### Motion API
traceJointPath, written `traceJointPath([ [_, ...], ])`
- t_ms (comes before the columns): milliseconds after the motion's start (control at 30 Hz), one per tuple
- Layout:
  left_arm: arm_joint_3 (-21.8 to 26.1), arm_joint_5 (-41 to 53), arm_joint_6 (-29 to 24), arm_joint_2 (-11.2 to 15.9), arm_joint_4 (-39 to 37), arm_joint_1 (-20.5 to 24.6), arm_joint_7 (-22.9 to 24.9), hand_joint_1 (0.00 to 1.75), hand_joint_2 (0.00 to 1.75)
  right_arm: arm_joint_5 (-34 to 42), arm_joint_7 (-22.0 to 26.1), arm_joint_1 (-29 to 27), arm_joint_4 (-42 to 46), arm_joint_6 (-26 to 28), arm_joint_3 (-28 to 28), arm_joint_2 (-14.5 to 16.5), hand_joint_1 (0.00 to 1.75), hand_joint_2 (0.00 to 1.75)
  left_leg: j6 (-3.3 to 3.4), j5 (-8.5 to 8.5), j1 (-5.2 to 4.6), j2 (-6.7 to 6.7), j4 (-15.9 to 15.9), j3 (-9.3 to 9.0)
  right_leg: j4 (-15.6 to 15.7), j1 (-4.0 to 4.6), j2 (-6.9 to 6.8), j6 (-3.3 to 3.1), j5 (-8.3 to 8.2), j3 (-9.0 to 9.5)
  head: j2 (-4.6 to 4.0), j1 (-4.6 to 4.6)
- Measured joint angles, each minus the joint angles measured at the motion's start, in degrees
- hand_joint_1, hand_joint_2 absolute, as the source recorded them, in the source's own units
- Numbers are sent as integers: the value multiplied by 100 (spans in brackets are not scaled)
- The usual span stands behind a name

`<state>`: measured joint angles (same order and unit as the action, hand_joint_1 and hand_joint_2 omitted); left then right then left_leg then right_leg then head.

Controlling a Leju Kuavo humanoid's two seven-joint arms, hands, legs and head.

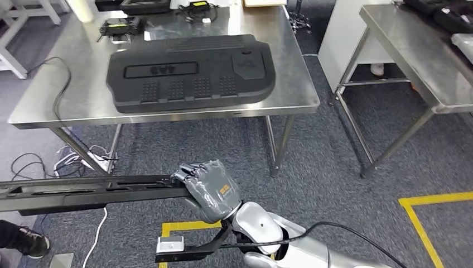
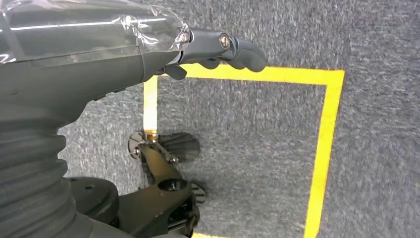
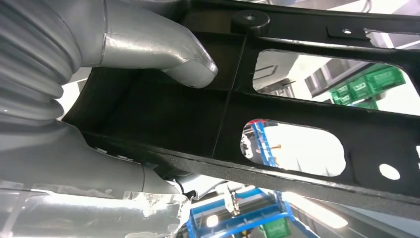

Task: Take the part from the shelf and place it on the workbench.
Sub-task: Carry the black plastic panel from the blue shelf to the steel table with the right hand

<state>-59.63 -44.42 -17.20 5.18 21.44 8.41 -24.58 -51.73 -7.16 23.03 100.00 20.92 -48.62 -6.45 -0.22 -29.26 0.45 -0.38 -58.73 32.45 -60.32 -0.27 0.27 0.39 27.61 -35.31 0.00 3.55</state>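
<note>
Part is the long black bar you see low in the head view, and it lies flat and sideways, stretching from the right hand out toward the robot's left. It is not on the bench yet. The bench is the big shiny steel table straight ahead, and the part is near its front edge but lower down, over the grey floor.

A big black panel already lies across the middle of the bench. My guess is the long bar has to go up and forward, and land on bare steel beside or in front of that panel, so watch its far end.

Your right hand grips one end of the part. In the right wrist view the thumb presses on the black frame, which has long holes cut in it.

Your left hand hangs over the floor, above a yellow tape square. Its fingers are held out straight and hold nothing. The right hand is the one doing the job.
</note>
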Motion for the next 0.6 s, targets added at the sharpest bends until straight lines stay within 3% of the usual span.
traceJointPath([
  [100,-1,4,-1,0,0,9,10,0,175,-19,-14,2,1,0,-1,3,175,175,-94,-37,9,2,-10,-19,55,5,18,-87,33,33,0,-18],
  [167,-2,11,1,-1,0,20,15,0,175,-26,-18,5,2,0,-1,10,175,175,-154,-205,16,7,-283,75,94,-18,3,-149,40,80,0,-53],
  [267,-2,26,6,-1,0,24,29,0,175,-45,-24,-3,2,-1,-1,16,175,175,-205,-633,25,13,-1350,622,102,-10,-19,-210,82,138,0,-101],
  [300,-2,32,6,-1,0,18,39,0,175,-55,-27,-11,2,-1,-1,16,175,175,-205,-663,24,13,-1588,772,101,-4,-18,-218,99,159,0,-102],
  [333,-2,40,6,0,0,14,48,0,175,-70,-30,-21,2,0,-1,16,175,175,-195,-577,22,13,-1616,827,100,1,-14,-219,119,187,0,-104],
  [400,-2,56,8,0,0,19,61,0,175,-116,-31,-31,2,9,0,16,175,175,-144,-129,11,12,-1008,607,99,7,-4,-203,168,263,0,-105],
  [467,-2,72,13,1,0,33,73,0,175,-178,-32,-29,3,38,0,16,175,175,-79,177,-20,8,-306,314,101,19,2,-168,213,316,0,-110],
  [500,-2,81,15,2,0,40,78,0,175,-204,-32,-28,4,57,1,16,175,175,-54,218,-37,7,-122,243,105,22,4,-146,224,321,0,-112],
  [600,-3,114,18,3,1,46,93,0,175,-281,-32,-25,13,99,1,16,175,175,6,193,-39,12,-17,211,134,21,5,-67,247,332,0,-117],
])
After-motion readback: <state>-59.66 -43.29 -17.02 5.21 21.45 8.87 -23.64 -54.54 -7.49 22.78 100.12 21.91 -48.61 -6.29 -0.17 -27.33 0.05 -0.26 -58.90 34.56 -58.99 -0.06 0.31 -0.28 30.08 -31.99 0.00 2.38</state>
